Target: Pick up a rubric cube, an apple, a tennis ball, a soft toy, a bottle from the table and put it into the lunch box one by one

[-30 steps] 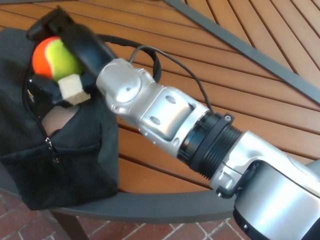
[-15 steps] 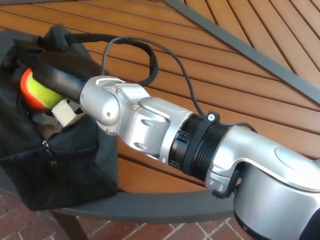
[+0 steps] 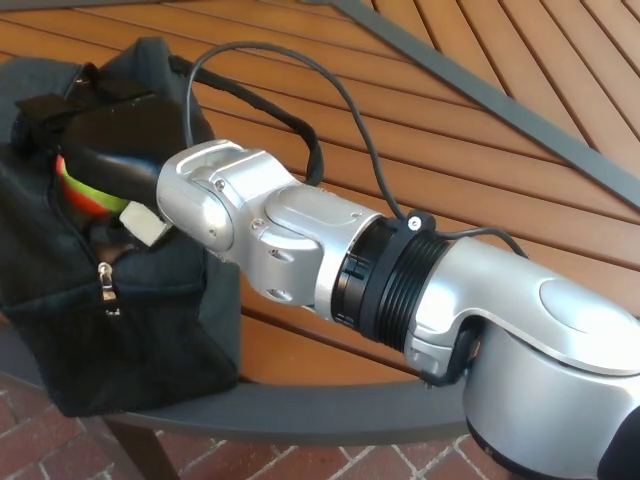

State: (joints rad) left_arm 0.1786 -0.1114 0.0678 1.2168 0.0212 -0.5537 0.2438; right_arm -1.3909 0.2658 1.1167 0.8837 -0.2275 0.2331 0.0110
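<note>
The right hand point(image 3: 105, 150), still closed on the tennis ball point(image 3: 85, 188), has sunk from above into the lunch box point(image 3: 120, 330) at nine o'clock, so release comes next.

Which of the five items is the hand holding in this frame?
The tennis ball, yellow-green and orange, gripped by the right hand in the opening of the black lunch bag; no other item shows.

silver jointed arm point(image 3: 300, 235), black ribbed collar, black cable, black fingers point(image 3: 110, 150).
</note>
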